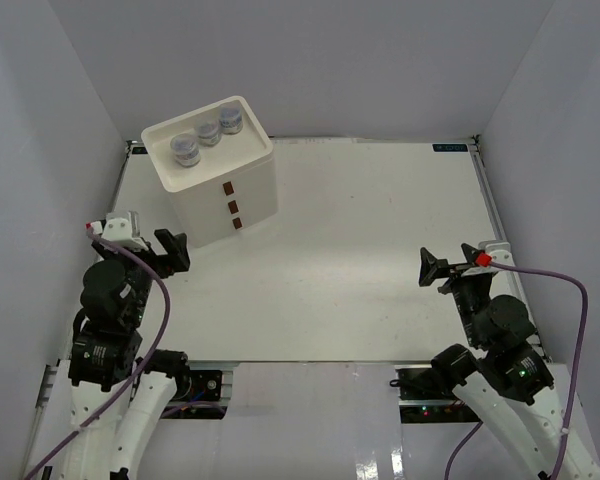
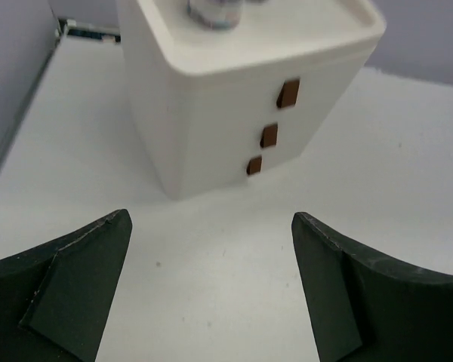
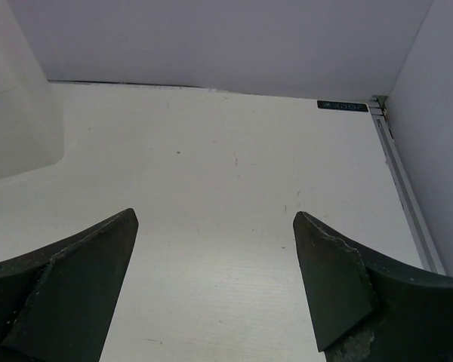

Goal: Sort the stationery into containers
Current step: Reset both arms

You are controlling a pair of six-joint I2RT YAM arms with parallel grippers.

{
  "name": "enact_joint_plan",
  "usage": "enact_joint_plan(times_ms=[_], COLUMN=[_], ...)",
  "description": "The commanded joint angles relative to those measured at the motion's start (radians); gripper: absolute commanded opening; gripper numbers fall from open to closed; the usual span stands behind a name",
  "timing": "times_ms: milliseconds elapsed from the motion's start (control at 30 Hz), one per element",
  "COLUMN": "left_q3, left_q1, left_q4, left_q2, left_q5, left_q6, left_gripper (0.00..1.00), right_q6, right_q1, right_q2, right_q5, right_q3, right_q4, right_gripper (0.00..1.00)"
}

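Three clear jars (image 1: 209,132) in tray top of white three-drawer unit (image 1: 208,205); left hand (image 1: 175,252) and right hand (image 1: 432,270) both wide open, holding nothing, over worktop (image 1: 360,230).

Robot lab test cell: bare white counter (image 1: 360,260) boxed by plain grey panels (image 1: 330,60) ahead of and beside jaws; metal rail (image 1: 495,220) edging counter; purple cable (image 1: 583,300) behind jaws.

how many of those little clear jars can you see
3, in a diagonal row on the tray top of the drawer unit: near jar, middle jar, far jar. Any inside the drawers would be hidden.
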State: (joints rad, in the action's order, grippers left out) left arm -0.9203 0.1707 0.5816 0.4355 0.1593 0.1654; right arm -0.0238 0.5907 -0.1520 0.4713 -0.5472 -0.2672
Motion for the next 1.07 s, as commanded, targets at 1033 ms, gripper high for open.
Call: enact_joint_plan(times_ms=[1033], left_q3=[0.299], left_q1=[0.072], left_q4=[-0.014], left_q2=[-0.268], left_q5=[0.039], left_q6=[0.114], left_gripper=[0.98], right_q6=[-0.013], right_q1=[0.001], right_q2=[0.219], right_q5=[0.007], right_q3=[0.104], right_q4=[0.026], right_gripper=[0.9])
